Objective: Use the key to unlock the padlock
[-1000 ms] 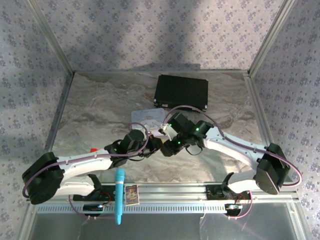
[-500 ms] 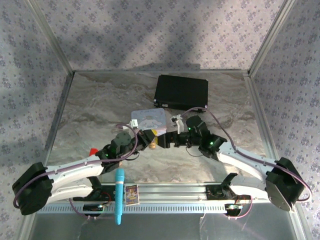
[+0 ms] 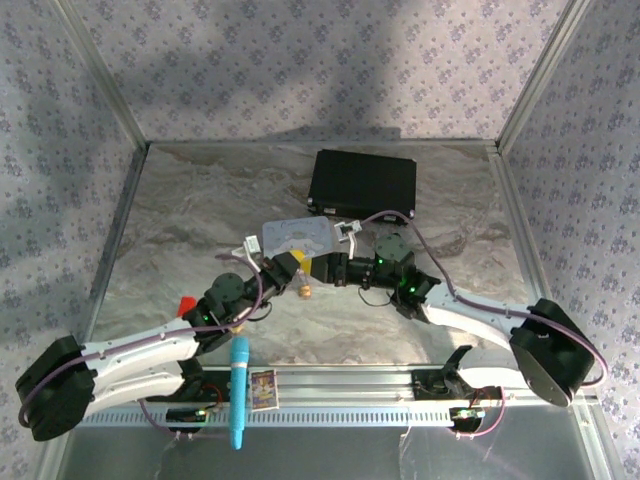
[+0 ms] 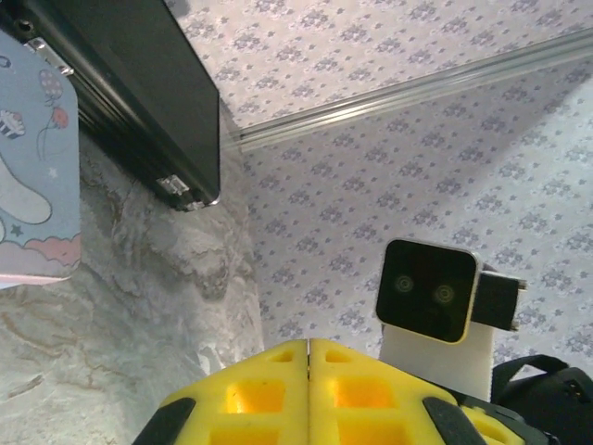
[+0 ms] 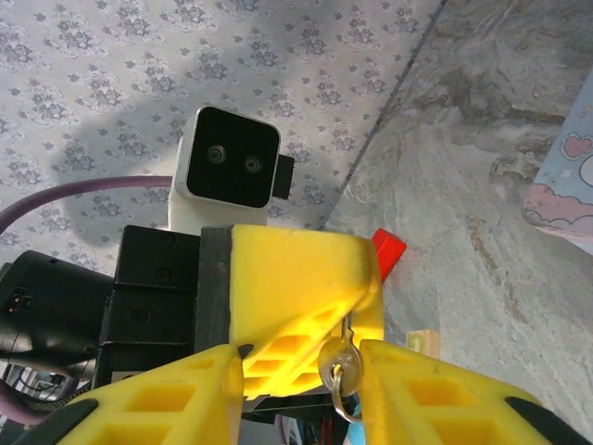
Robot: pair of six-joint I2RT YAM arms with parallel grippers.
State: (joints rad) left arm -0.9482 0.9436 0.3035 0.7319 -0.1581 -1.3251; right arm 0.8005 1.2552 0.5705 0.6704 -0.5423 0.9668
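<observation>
The key [image 5: 339,366] is a tiny silver key with a thin ring through its head. Its blade is pinched between the yellow fingers [image 5: 306,278] of my left gripper [image 3: 293,264], whose jaws are pressed together [image 4: 309,345]. The key's head and ring hang free. My right gripper [image 5: 301,357] faces the left one and stands open, one finger on each side of the key's head, the right finger close to it. In the top view the right gripper [image 3: 322,268] meets the left one in front of the pastel tin. The padlock is hidden.
A pastel tin [image 3: 295,238] lies just behind the grippers, a black case [image 3: 362,182] beyond it. A small yellowish-tan lump [image 3: 303,292] sits on the marble under the grippers. A red piece [image 3: 186,303] lies to the left. A blue marker [image 3: 239,390] and a card [image 3: 263,388] rest on the front rail.
Both arms have risen and stretched out, uncovering the tin. The left gripper moved forward and left; the right gripper swung round to face it.
</observation>
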